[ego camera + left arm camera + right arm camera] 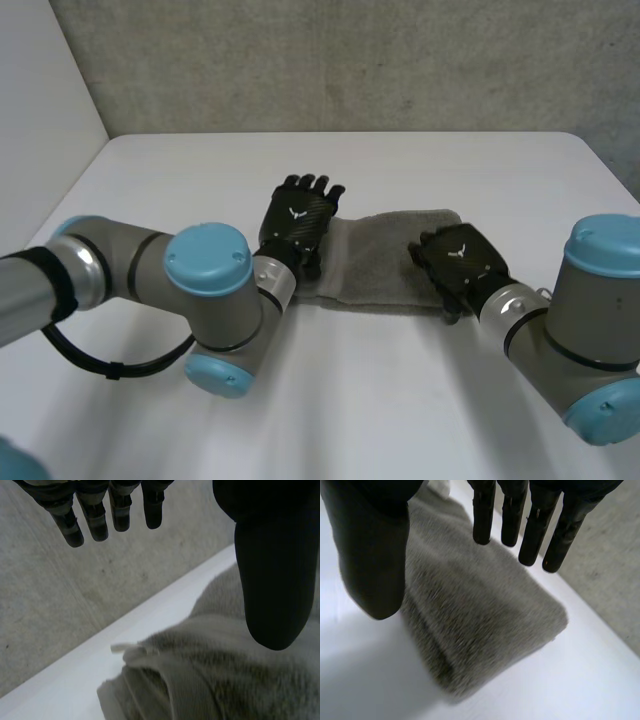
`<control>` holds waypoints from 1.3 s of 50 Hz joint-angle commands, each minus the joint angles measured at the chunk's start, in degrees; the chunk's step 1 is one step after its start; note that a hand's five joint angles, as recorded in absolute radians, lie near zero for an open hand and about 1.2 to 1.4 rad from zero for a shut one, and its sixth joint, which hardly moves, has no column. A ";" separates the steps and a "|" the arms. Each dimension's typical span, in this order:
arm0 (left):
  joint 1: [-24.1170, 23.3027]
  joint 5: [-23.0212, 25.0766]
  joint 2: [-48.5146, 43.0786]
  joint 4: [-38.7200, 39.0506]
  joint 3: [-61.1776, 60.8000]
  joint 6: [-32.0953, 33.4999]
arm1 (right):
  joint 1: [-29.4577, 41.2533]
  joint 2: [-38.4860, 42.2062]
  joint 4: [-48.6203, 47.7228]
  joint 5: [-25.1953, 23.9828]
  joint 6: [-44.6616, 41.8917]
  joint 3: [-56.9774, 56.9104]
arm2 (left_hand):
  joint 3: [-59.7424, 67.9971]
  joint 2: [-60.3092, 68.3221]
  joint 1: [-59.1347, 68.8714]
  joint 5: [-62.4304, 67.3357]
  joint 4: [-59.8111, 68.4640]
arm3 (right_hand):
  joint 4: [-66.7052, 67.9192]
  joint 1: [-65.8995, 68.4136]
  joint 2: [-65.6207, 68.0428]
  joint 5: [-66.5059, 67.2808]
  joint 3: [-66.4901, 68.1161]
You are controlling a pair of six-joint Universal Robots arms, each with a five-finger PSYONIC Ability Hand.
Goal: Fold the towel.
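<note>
A grey towel (385, 262) lies folded into a thick strip in the middle of the white table (400, 390). My left hand (298, 222) hovers over its left end, fingers (95, 515) straight and spread, thumb (272, 580) above the cloth, holding nothing. My right hand (460, 262) is over the towel's right end; its fingers (530, 520) hang straight above the folded towel (475, 615) and the thumb (372, 555) stands beside the towel's edge, gripping nothing. Under the left palm the towel (225, 680) shows layered folds and a small white tag (120, 648).
A grey concrete wall (350, 60) runs behind the table's far edge. A white panel (40, 120) stands at the left. Both arms reach in from the left and right sides, elbows low over the table's front.
</note>
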 commanded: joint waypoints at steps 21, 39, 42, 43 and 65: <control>0.83 -3.02 3.74 -0.29 -5.81 5.52 | -2.68 10.83 -0.43 8.26 -5.69 -5.28 | 1.16 1.26 1.16 -0.57 1.26 | 53.40 53.69 53.33 52.67 53.09; 6.45 -2.85 17.89 -1.43 -12.58 3.14 | 4.49 3.53 -1.56 9.06 -29.94 -14.58 | 0.31 0.42 0.31 -1.41 0.42 | 56.20 56.49 56.13 55.47 55.89; 7.16 -3.02 18.51 -1.43 -12.23 3.14 | 11.09 6.50 -2.36 6.43 -30.21 -17.75 | 0.31 0.42 0.31 -1.41 0.42 | 56.20 56.49 56.13 55.47 55.89; 7.16 -3.02 18.51 -1.43 -12.22 3.14 | 11.12 6.52 -2.36 6.41 -30.21 -17.76 | 0.31 0.42 0.31 -1.41 0.42 | 56.20 56.49 56.13 55.47 55.89; 6.28 -2.49 17.28 0.33 -9.50 -1.69 | 10.77 2.57 -11.94 -0.18 -14.21 -9.76 | 0.31 0.42 0.31 -1.41 0.42 | -13.80 -13.51 -13.87 -14.53 -14.11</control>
